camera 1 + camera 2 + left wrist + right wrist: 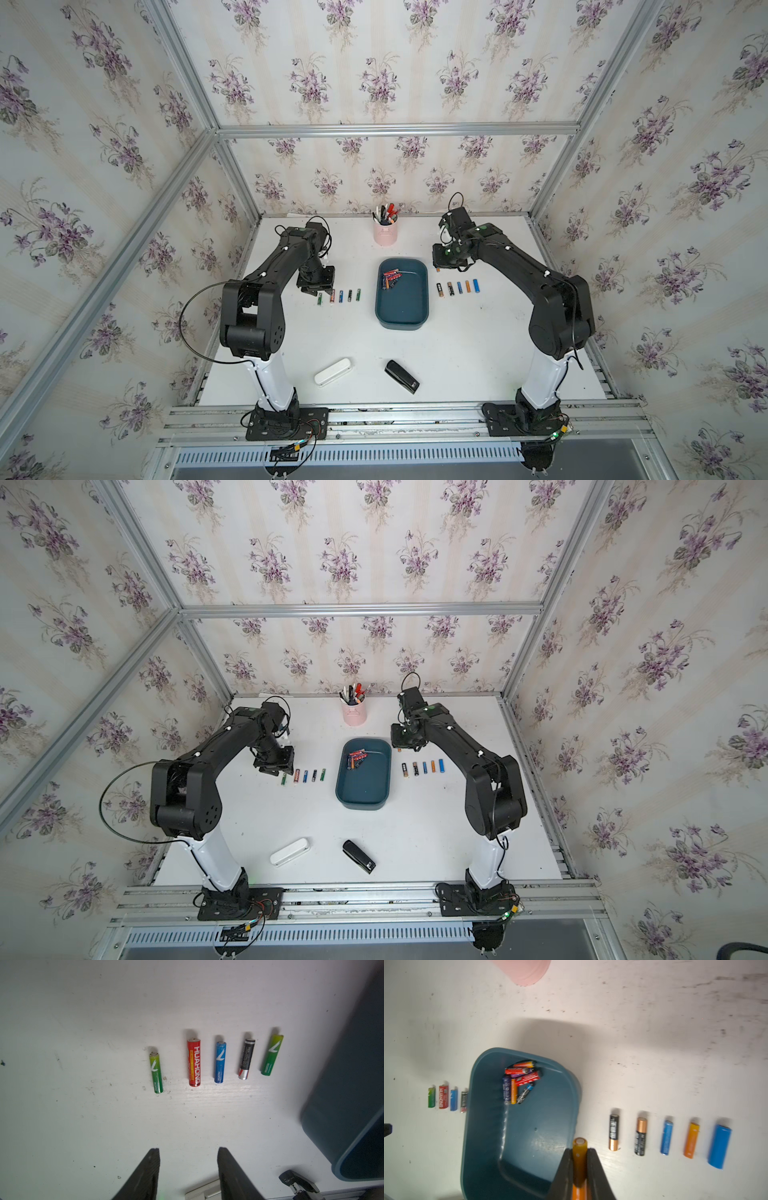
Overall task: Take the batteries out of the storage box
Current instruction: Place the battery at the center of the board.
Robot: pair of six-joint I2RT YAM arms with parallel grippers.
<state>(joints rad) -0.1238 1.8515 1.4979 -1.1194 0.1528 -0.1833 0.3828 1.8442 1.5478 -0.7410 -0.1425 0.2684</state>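
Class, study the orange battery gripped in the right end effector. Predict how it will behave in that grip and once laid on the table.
The orange battery looks rigid, so it probably won't bend in the right end effector. Its smooth, round wrapper might let it slide lengthwise in the pinch. Laid on the flat table, it would likely roll if bumped.

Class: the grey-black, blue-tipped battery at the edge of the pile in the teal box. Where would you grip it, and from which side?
Likely mid-body, from straight above, pinching across its width: the grey-black battery lies slanted on the storage box floor, bare floor along its outer side, both ends close to neighbours in the pile.
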